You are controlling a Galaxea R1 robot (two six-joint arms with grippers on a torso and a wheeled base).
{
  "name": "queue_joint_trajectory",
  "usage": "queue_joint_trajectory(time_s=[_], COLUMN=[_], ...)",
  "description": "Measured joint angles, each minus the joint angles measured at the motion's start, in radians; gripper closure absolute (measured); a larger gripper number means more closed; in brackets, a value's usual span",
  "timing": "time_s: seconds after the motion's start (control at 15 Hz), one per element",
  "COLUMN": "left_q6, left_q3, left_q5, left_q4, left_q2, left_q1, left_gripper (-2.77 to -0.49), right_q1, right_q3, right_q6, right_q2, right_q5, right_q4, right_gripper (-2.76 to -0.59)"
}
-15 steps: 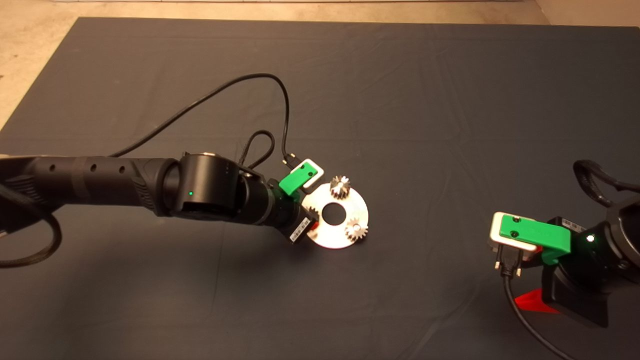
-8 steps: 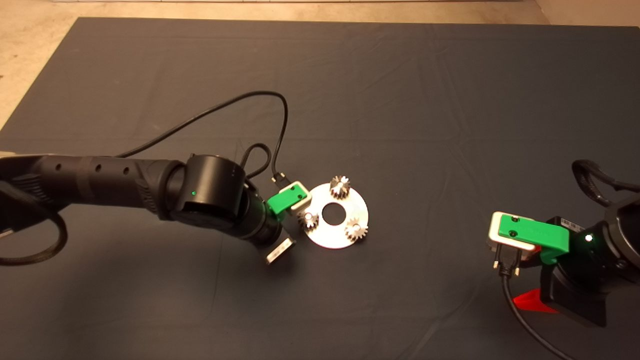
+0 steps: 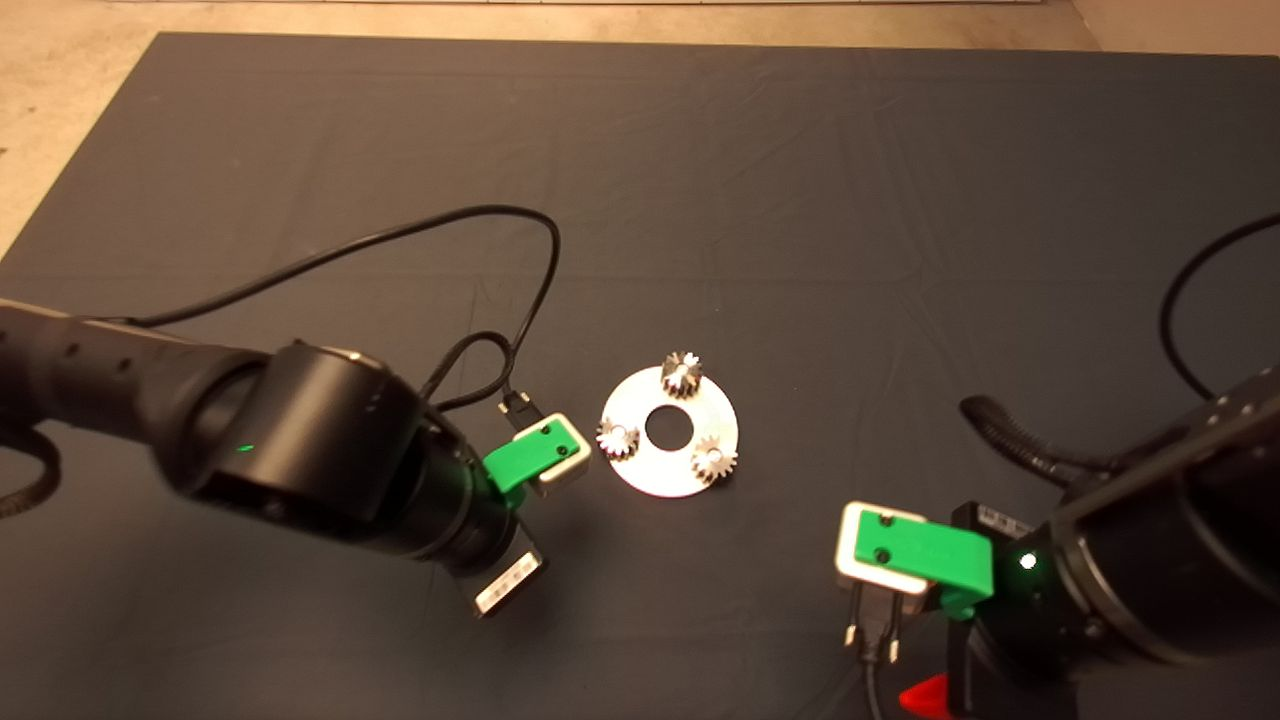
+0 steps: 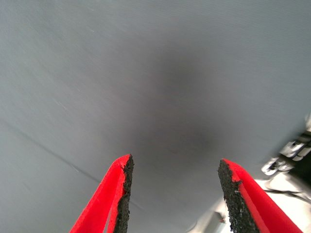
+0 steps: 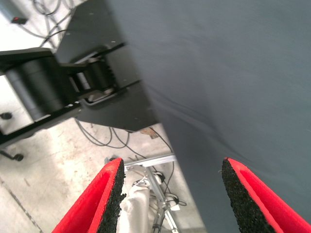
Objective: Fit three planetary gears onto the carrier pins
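Note:
A shiny round metal disc (image 3: 668, 468) with a central hole lies at the middle of the dark mat. Three planetary gears sit on its carrier pins: one at the far side (image 3: 681, 374), one at the left (image 3: 617, 438), one at the near right (image 3: 714, 458). The pins show only as bright tips in the gear bores. My left gripper (image 4: 174, 194) is open over bare mat, with its arm (image 3: 300, 455) to the left of the disc. My right gripper (image 5: 170, 194) is open with nothing between its fingers; its green body (image 3: 920, 558) is at the near right.
Black cables (image 3: 420, 240) loop from the left arm across the mat behind it. The right wrist view shows the mat's edge, with floor, cables and a black robot base (image 5: 53, 92) beyond it. Pale floor (image 3: 60, 100) borders the mat at the far left.
The left arm has pulled back from the disc toward the near left, uncovering the third gear on its pin. The right arm has moved in leftward and nearer.

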Motion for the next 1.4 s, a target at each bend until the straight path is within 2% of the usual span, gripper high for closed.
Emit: queue_joint_trajectory(time_s=[0.07, 0.2, 0.27, 0.33, 0.4, 0.47, 0.53, 0.67, 0.87, 0.93, 1.0, 1.07, 1.2, 1.33, 1.4], left_q6=[-0.051, -0.122, -0.151, -0.167, -0.183, -0.196, -0.202, -0.210, -0.220, -0.223, -0.225, -0.226, -0.228, -0.231, -0.235], left_q3=[0.043, 0.108, 0.128, 0.146, 0.160, 0.170, 0.177, 0.186, 0.191, 0.191, 0.192, 0.192, 0.192, 0.192, 0.192], left_q5=[0.000, -0.001, 0.000, -0.001, -0.001, 0.000, 0.000, 0.000, 0.000, 0.000, 0.000, 0.000, 0.000, 0.000, 0.000], left_q4=[-0.012, -0.026, -0.031, -0.032, -0.033, -0.033, -0.032, -0.025, -0.002, 0.010, 0.025, 0.039, 0.067, 0.092, 0.104], left_q2=[-0.007, -0.035, -0.049, -0.058, -0.073, -0.096, -0.116, -0.149, -0.202, -0.222, -0.238, -0.248, -0.261, -0.268, -0.270], left_q1=[-0.008, -0.012, -0.013, -0.015, -0.015, -0.011, 0.001, 0.045, 0.077, 0.086, 0.095, 0.105, 0.128, 0.151, 0.164], left_gripper=[-1.16, -1.16, -1.16, -1.16, -1.16, -1.16, -1.16, -1.16, -1.16, -1.16, -1.16, -1.16, -1.16, -1.16, -1.16], right_q1=[-0.020, -0.088, -0.137, -0.198, -0.251, -0.280, -0.284, -0.290, -0.305, -0.306, -0.307, -0.310, -0.319, -0.345, -0.369], right_q3=[0.004, 0.005, 0.005, 0.005, 0.005, 0.005, 0.006, 0.005, 0.008, 0.010, 0.011, 0.013, 0.013, 0.013, 0.013], right_q6=[0.016, 0.026, 0.029, 0.030, 0.032, 0.032, 0.032, 0.032, 0.028, 0.024, 0.019, 0.017, 0.014, 0.013, 0.013], right_q2=[0.035, 0.048, 0.034, 0.006, -0.036, -0.099, -0.180, -0.329, -0.500, -0.539, -0.560, -0.564, -0.586, -0.633, -0.666], right_q5=[-0.007, -0.043, -0.046, -0.046, -0.045, -0.044, -0.046, -0.054, -0.054, -0.054, -0.045, -0.024, 0.043, 0.141, 0.180], right_q4=[-0.028, -0.097, -0.122, -0.147, -0.165, -0.187, -0.214, -0.257, -0.287, -0.300, -0.328, -0.365, -0.454, -0.500, -0.529], right_gripper=[-1.47, -1.47, -1.47, -1.47, -1.47, -1.47, -1.47, -1.47, -1.47, -1.47, -1.47, -1.47, -1.47, -1.47, -1.47])
